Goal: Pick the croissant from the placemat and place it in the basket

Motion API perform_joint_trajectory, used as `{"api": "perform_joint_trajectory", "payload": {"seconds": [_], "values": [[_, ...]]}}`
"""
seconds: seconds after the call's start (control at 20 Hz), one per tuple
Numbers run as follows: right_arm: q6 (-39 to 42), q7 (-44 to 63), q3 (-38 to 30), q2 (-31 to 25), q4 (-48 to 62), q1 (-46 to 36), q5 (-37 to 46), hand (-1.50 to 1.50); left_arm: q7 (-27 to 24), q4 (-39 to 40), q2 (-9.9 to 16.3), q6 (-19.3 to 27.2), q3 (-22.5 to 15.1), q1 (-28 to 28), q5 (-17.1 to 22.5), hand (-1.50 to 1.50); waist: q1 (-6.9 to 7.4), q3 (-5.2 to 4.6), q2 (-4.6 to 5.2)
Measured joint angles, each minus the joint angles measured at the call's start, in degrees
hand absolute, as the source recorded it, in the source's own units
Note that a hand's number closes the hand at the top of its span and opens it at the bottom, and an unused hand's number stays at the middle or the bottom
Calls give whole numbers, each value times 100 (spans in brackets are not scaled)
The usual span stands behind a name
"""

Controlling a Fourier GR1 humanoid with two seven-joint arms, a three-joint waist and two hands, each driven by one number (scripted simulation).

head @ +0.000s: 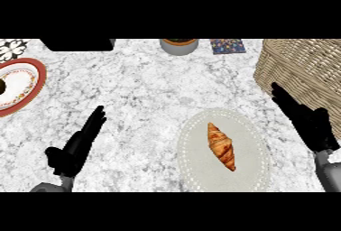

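One croissant point(221, 146) lies near the middle of an oval, pale placemat point(253, 158) at the lower right of the frame, its length running from upper left to lower right (golden-brown, ridged along its back). No hand touches it. The right hand point(303, 118) shows to the upper right of the pastry, at the frame's right edge, fingers straight and released, their tips pointing toward the upper left and lying against the near side of the woven basket point(306, 63). That basket fills the upper right corner, apart from the placemat, with the hand between the two. The left hand point(78, 145) rests at the lower left, well apart from the croissant across bare counter, fingers straight, relaxed and holding nothing. Both sit on a marbled grey-white counter point(140, 90). Farther out, a red-rimmed plate point(30, 83) is cut by the left edge, a black object point(76, 44) lies along the top left, a grey pot point(178, 46) stands at top centre, and a small patterned card point(227, 46) lies just to its right.
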Motion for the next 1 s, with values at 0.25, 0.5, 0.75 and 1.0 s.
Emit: {"api": "perform_joint_trajectory", "payload": {"seconds": [0.25, 0.5, 0.75, 1.0], "values": [[1059, -645, 156, 323, 240, -491, -557, 150, 411, 92, 170, 287, 157, -447, -237, 0, 237, 58, 89], [2312, -2073, 647, 887, -284, -834, -936, -150, 871, 197, 333, 473, 252, -714, -347, 0, 353, 110, 101], [2104, -3613, 1079, 1179, -843, -364, 257, -150, 1482, 184, 485, 675, 391, -948, -400, 0, 108, 73, 42], [1359, -3527, 978, 545, -1268, -483, 1764, -150, 1729, 140, 575, 743, 447, -964, -439, 0, -8, 41, -11]]}}
